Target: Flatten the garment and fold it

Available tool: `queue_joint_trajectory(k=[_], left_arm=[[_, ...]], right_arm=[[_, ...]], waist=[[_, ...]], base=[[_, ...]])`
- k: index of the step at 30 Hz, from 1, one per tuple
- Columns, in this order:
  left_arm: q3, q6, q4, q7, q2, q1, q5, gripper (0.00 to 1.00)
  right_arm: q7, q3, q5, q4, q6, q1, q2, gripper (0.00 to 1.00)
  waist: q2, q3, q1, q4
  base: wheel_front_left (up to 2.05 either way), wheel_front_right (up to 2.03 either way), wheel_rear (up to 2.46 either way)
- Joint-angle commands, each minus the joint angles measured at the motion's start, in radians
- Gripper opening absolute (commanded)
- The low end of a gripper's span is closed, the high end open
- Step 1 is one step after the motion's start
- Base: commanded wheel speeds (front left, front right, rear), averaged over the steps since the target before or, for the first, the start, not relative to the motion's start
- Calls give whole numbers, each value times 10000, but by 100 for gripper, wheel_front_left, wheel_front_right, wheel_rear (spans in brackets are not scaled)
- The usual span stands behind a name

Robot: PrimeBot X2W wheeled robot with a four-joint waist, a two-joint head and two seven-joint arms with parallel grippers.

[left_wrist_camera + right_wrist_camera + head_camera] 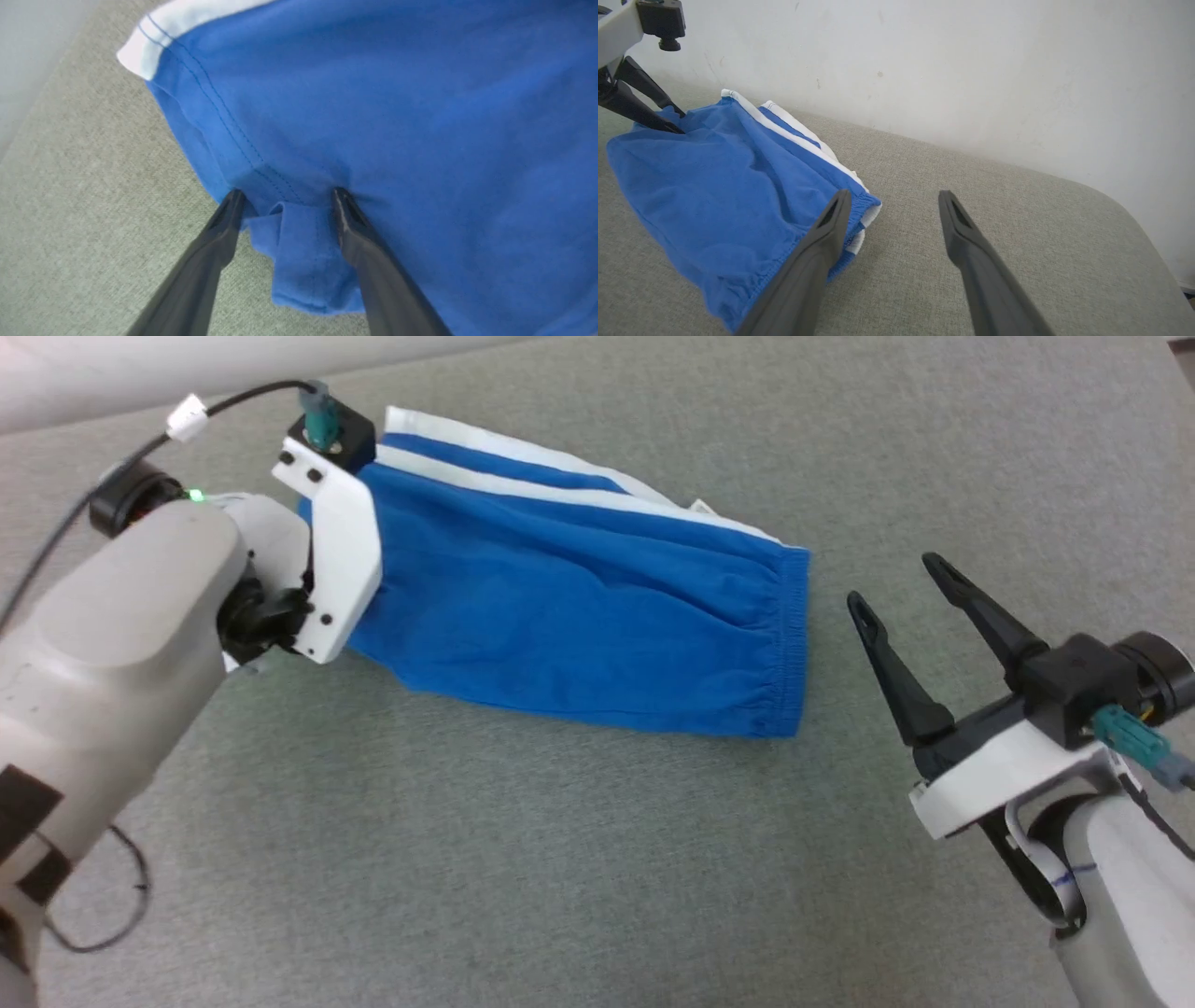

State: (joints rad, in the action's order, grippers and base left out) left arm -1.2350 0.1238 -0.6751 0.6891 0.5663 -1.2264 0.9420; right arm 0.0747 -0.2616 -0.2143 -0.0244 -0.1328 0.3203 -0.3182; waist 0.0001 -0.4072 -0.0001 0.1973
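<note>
Two claws, both spread, gripping nothing: my right claw (892, 581) hangs beside the waistband (789, 644) of the bright blue soft fabric shorts (579, 616), lying flat near the far left edge of the grey woven pad (467, 859). Farther off, my left claw (288, 193) straddles their hem flap (303, 261). I judge one fold done; next, pinch an end and carry it across.

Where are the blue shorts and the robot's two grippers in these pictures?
blue shorts (579, 616), head view, middle of the blue cloth.
left gripper (288, 192), left wrist view, midway between its spread fingertips.
right gripper (892, 581), head view, midway between its spread fingertips.
</note>
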Motion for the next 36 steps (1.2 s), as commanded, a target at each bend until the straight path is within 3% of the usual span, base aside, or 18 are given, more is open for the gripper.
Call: queue_joint_trajectory(k=[1, 2, 9, 13, 17, 23, 33, 34, 35, 36], left_arm=[[-286, 68, 40, 222, -61, 481, 50, 25], [-321, 68, 148, 309, -13, 507, 86, 0], [-393, 68, 527, -338, 256, 265, 252, 0], [-408, 68, 750, -813, 283, 227, 397, 0], [-423, 68, 866, -1159, 280, 265, 497, 0], [-436, 69, 836, -1503, 52, 211, 512, 0], [-447, 69, 589, -1963, -85, 267, 680, 0], [-447, 69, 562, -2026, -73, 320, 736, 0], [-448, 69, 522, -2127, -78, 392, 792, 0], [-448, 69, 475, -2259, -85, 479, 865, 0]], right_arm=[[20, -31, -74, -56, 21, 206, -60, 100], [-31, -67, -109, -93, 21, 318, -128, 100], [-1136, -664, -948, 330, 21, 1449, -1267, 100], [-3164, -1718, -2177, 515, 21, 2127, -2180, 100], [-5277, -2705, -3492, 372, 21, 2667, -2660, 100], [-6360, -3711, -4456, -264, 21, 3110, -2530, 100], [-5752, -5454, -4715, -2871, 21, 3192, -1672, 100], [-5453, -5513, -4753, -2985, 21, 3262, -1668, 32], [-5143, -5519, -4782, -3104, 21, 3334, -1681, 0], [-4876, -5597, -4800, -3165, 21, 3405, -1728, 0]], waist=[[-1, -106, 1, 127], [-1, -84, 1, 124], [-1, 349, 1, -100], [-1, 599, 1, -252], [-1, 680, 1, -438], [-1, 363, 1, -780], [-1, -91, 1, -1090], [-1, -75, 1, -1100], [-1, -26, 1, -1108], [-1, 55, 1, -1110]], base=[[0, 0, 0], [0, 0, 0], [0, 0, 0], [0, 0, 0], [0, 0, 0], [0, 0, 0], [0, 0, 0], [0, 0, 0], [0, 0, 0], [0, 0, 0]])
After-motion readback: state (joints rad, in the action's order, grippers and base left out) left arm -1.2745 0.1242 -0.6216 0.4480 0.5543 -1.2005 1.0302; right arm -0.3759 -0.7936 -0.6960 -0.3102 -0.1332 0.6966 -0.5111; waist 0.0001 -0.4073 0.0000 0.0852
